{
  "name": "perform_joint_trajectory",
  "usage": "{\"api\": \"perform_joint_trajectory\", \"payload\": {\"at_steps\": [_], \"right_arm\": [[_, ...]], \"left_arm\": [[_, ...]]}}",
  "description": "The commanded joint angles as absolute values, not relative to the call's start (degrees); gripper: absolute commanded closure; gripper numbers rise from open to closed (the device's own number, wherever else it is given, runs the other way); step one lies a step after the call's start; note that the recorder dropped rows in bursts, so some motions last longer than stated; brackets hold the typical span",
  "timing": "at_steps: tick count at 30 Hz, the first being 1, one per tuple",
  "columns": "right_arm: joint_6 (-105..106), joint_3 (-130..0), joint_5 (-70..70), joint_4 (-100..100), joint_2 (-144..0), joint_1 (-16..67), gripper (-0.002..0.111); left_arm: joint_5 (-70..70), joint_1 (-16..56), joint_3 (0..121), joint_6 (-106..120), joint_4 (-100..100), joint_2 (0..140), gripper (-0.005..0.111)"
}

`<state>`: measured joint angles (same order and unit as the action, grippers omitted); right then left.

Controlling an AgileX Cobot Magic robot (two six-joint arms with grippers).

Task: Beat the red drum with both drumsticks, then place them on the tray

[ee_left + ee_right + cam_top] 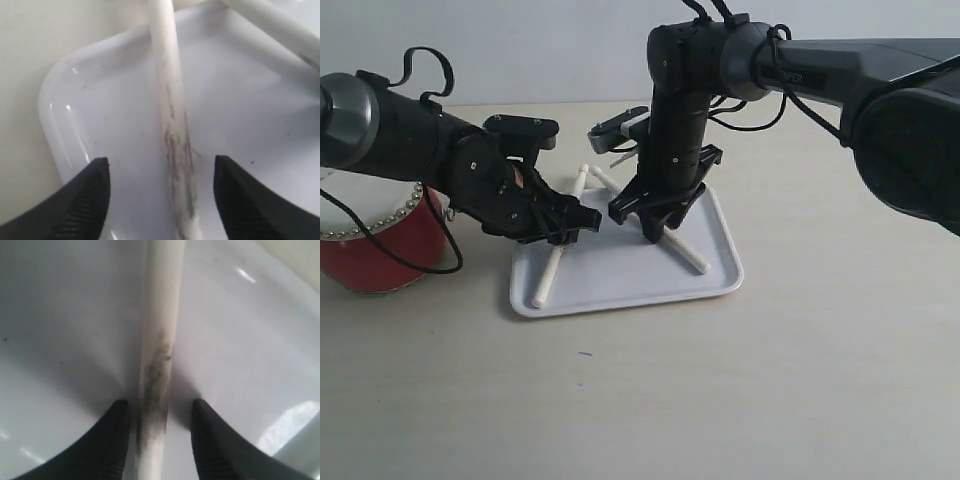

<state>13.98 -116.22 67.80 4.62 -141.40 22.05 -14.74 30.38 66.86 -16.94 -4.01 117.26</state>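
Note:
The red drum (pixel 380 250) stands at the far left, half hidden behind my left arm. Both drumsticks lie on the white tray (pixel 630 280), splayed in a V with their far ends meeting past the back rim. Over the left drumstick (pixel 545 285) hangs my left gripper (pixel 565 225). In the left wrist view this gripper (pixel 161 161) is wide open, the drumstick (pixel 172 125) lying loose between its fingers. My right gripper (pixel 655 215) straddles the right drumstick (pixel 690 255). Its fingers (pixel 160 404) are open a little, one close against that drumstick (pixel 157 340) and a gap at the other.
The tray's rim (pixel 50 115) ends on bare beige table (pixel 720 400). The other drumstick (pixel 275 25) crosses a corner of the left wrist view. The tray floor (pixel 65 315) fills the right wrist view. A camera mount (pixel 620 125) juts from the right arm above the sticks' ends.

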Motion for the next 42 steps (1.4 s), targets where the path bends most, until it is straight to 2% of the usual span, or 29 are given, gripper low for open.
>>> {"api": "perform_joint_trajectory", "payload": {"at_steps": [1,12,16,18,21,23,24,38,42], "right_arm": [[13.5,-116.4,68.6,4.7,-138.9,22.0,0.068],[12.2,-116.4,70.0,7.5,-125.2,22.0,0.068],[11.9,-116.4,70.0,12.4,-118.5,22.0,0.074],[11.9,-116.4,70.0,14.9,-115.2,22.0,0.086],[11.9,-116.4,70.0,16.0,-110.7,22.0,0.107],[11.9,-116.4,70.0,16.3,-108.0,22.0,0.108],[11.9,-116.4,70.0,16.4,-106.6,22.0,0.108],[12.1,-106.0,70.0,21.1,-86.2,22.0,0.108],[14.7,-97.4,60.3,25.1,-77.0,22.0,0.108]], "left_arm": [[-14.7,30.2,66.8,-16.9,-4.3,113.9,0.047],[-19.2,30.2,66.8,-16.7,-4.3,101.0,0.047],[-21.8,30.2,66.8,-16.7,-4.3,93.4,0.049],[-23.4,30.2,66.8,-16.7,-4.5,89.7,0.058],[-26.2,30.2,66.8,-16.7,-4.5,83.6,0.083],[-28.5,30.2,66.8,-15.9,-4.5,79.4,0.101],[-29.8,30.2,66.8,-14.9,-4.5,77.4,0.106],[-38.6,30.2,66.5,-10.3,-4.3,49.7,0.107],[-41.7,30.2,66.4,-8.5,-4.1,42.1,0.107]]}}
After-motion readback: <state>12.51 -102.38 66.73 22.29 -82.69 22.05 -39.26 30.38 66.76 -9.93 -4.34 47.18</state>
